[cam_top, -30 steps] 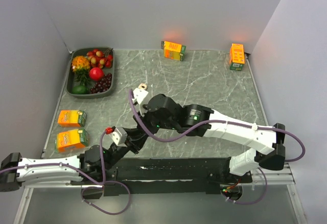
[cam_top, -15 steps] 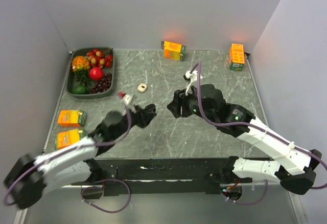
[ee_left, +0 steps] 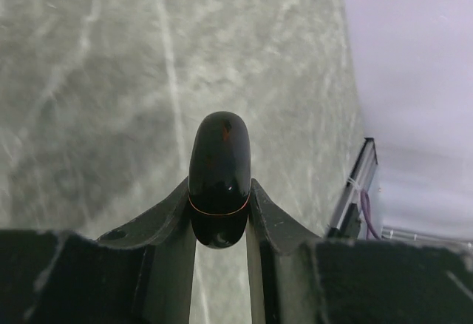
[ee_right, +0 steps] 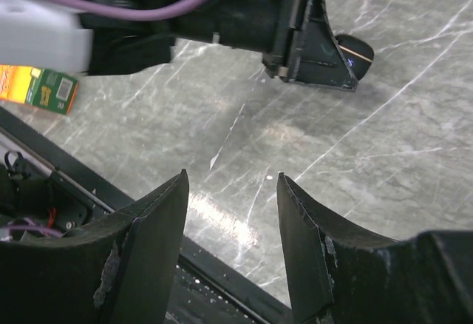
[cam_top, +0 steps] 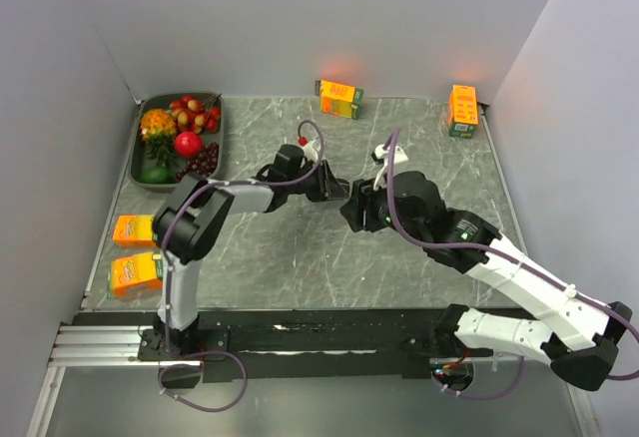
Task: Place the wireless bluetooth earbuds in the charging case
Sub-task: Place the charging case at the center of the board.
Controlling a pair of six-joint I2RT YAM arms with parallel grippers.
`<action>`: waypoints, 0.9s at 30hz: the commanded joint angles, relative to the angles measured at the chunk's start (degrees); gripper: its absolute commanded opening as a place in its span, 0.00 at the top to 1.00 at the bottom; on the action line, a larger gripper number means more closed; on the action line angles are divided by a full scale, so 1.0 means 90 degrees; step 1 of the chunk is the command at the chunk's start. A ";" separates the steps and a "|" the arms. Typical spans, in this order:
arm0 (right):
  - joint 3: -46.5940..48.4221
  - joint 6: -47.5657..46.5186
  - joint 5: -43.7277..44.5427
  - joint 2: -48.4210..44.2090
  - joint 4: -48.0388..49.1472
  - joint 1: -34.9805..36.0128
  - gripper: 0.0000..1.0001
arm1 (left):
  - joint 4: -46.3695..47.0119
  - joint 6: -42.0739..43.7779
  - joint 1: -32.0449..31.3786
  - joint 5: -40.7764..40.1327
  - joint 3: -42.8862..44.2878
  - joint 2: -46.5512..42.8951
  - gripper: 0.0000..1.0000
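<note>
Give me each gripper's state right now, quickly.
Left gripper: closed on the black oval case.
Right gripper: open, holding nothing.

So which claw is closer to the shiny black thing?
Left. The left gripper is shut on the shiny black thing, pinching it. The right gripper is open and a little way off, pointing toward it without touching.
</note>
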 commanded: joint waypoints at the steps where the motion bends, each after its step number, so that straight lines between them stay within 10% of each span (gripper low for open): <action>1: 0.0048 -0.0090 0.0134 -0.0341 0.0141 -0.0140 0.41 | -0.0721 -0.0017 0.0123 0.0215 0.1100 0.0840 0.99; 9: 0.0067 -0.0119 -0.0012 -0.0410 0.0053 -0.0345 0.41 | -0.2333 0.0267 0.0279 -0.0088 0.2265 0.1710 0.88; 21: -0.0011 -0.0032 -0.0158 -0.0390 0.0063 -0.0443 0.40 | -0.3135 0.0472 0.0318 -0.0273 0.2081 0.1497 0.36; 23: 0.0008 -0.0022 -0.0149 -0.0380 0.0044 -0.0443 0.40 | -0.3048 0.0443 0.0338 -0.0322 0.1827 0.1350 0.04; 27: 0.0028 -0.0022 -0.0129 -0.0507 0.0073 -0.0452 0.40 | -0.3144 0.0462 0.0387 -0.0789 0.1271 0.0212 0.04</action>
